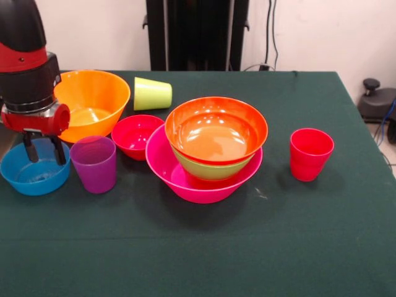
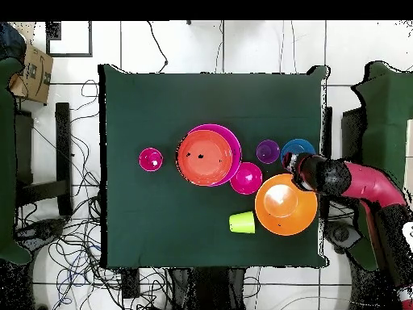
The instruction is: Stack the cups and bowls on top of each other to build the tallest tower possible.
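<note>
Gripper (image 1: 43, 150): black fingers parted, holding nothing, above the blue bowl (image 1: 34, 172).
Tower (image 1: 207, 154): three glossy nested bowls at table (image 1: 198, 253) centre; pink lowest, green, orange-red.
Loose bowls: three; yellow-orange (image 1: 93, 102), red (image 1: 135, 135), blue.
Cups: three translucent tumblers; purple (image 1: 94, 164), red (image 1: 310, 153), lime (image 1: 152, 94) toppled.

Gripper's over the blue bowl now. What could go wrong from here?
The open gripper hangs over the blue bowl, with the purple cup close beside it; a slanted lift could knock that cup over. The tower already holds three nested bowls, so a hard placement might shift it. The lime green cup lies on its side and could roll.
</note>
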`<state>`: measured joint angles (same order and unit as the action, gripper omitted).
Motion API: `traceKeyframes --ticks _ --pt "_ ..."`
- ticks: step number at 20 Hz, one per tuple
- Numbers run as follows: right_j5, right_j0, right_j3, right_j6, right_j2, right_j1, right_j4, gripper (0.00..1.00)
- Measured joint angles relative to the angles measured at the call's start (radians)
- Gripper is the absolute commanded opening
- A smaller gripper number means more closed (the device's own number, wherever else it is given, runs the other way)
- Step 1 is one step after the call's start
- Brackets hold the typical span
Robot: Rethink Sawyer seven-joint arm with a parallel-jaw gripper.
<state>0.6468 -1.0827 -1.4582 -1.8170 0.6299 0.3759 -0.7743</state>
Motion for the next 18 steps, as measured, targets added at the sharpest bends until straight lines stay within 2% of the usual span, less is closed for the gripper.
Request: traceKeyframes --ticks 11,18 --pt "0.000 0.002 -0.002 0.000 0.000 0.002 0.000 1.00" --pt "0.000 0.015 -0.003 0.000 0.000 0.032 0.001 1.00"
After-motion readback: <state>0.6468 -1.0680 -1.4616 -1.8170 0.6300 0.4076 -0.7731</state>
